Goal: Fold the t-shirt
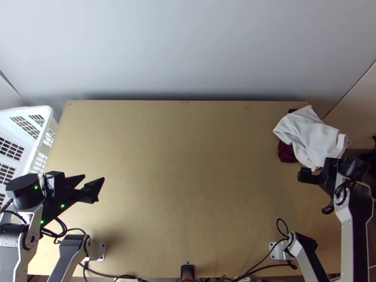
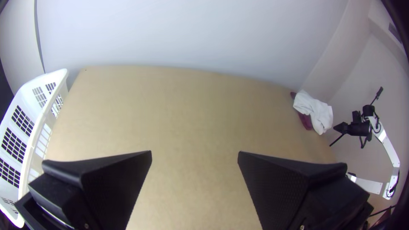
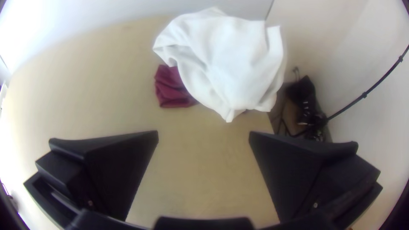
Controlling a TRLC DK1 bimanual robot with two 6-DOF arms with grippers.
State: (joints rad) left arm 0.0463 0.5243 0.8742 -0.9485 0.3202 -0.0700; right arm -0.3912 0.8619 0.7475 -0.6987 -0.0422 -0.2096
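Observation:
My left gripper [image 1: 90, 183] hangs over the table's left side, far from any cloth; in the left wrist view the left gripper [image 2: 194, 155] stands open. My right gripper [image 1: 319, 171] is just on the near side of the cloth pile; in the right wrist view the right gripper [image 3: 203, 136] is open with nothing between its fingers. White cloth [image 1: 312, 136] lies bunched at the table's far right corner, on top of a dark red cloth [image 1: 286, 152] that peeks out beneath it. Which one is the t-shirt, I cannot tell.
A white plastic basket [image 1: 34, 150] stands at the table's left edge. Bare wood of the table [image 1: 188, 164] stretches between the arms. Black cables [image 1: 263, 258] run along the near edge. Beyond the right edge, dark objects [image 3: 304, 102] lie lower down.

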